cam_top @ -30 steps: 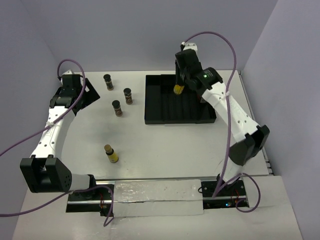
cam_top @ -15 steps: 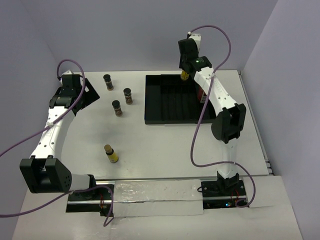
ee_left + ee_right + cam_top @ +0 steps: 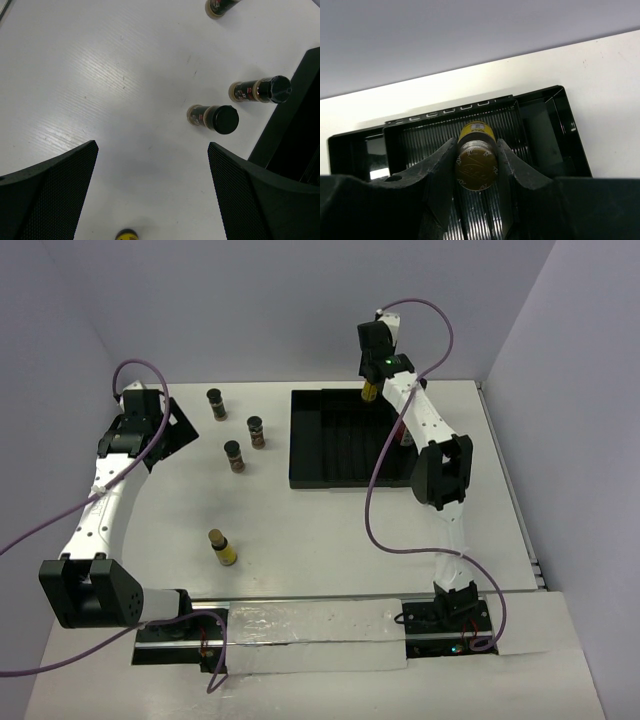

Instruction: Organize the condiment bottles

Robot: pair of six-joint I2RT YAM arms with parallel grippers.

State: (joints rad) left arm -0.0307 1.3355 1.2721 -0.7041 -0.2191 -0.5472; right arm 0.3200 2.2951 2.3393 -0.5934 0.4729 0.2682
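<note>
My right gripper [image 3: 370, 380] is shut on a yellow bottle [image 3: 369, 392] with a tan cap and holds it over the far edge of the black ribbed tray [image 3: 330, 475]. In the right wrist view the fingers clamp the bottle [image 3: 476, 131] by its neck above the tray's ribbed floor [image 3: 427, 137]. Three dark brown bottles with black lids [image 3: 216, 403] [image 3: 257, 430] [image 3: 234, 455] stand left of the tray. A second yellow bottle [image 3: 223, 548] stands nearer the front. My left gripper [image 3: 150, 425] is open and empty at the far left, apart from them.
In the left wrist view two brown bottles [image 3: 214, 117] [image 3: 260, 90] stand near the tray's edge [image 3: 295, 125], a third [image 3: 220, 6] shows at the top, and the yellow bottle [image 3: 126, 235] at the bottom. A reddish object [image 3: 406, 436] shows partly behind the right arm.
My right gripper has carried the yellow bottle from over the tray's middle to its far edge, with the arm stretched out. The left arm has not moved.
</note>
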